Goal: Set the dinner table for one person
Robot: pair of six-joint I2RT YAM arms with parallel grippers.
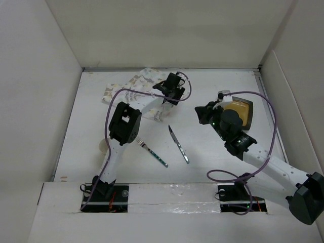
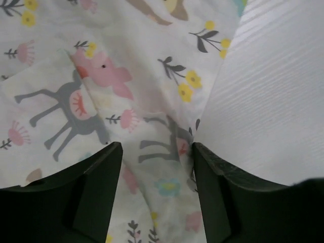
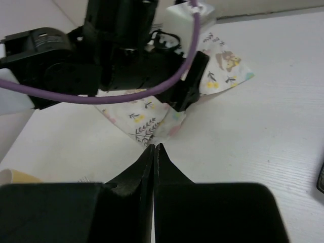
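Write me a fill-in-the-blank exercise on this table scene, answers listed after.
1. The left gripper hovers over the placemat with its jaws ___.
2. The right gripper is ___ and holds nothing.
3. In the top view, the fork lies on the dinner table just ___ of the knife.
Missing words: open; shut; left.

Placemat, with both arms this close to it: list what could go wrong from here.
1. The placemat lies folded and bunched. The open left end effector hovers at its edge and may pinch one layer only, dragging it crumpled.
2. The shut right end effector points at the left one close by; they could collide or snag the purple cable.
3. The fork and knife lie just nearer; a pulled placemat may sweep them.
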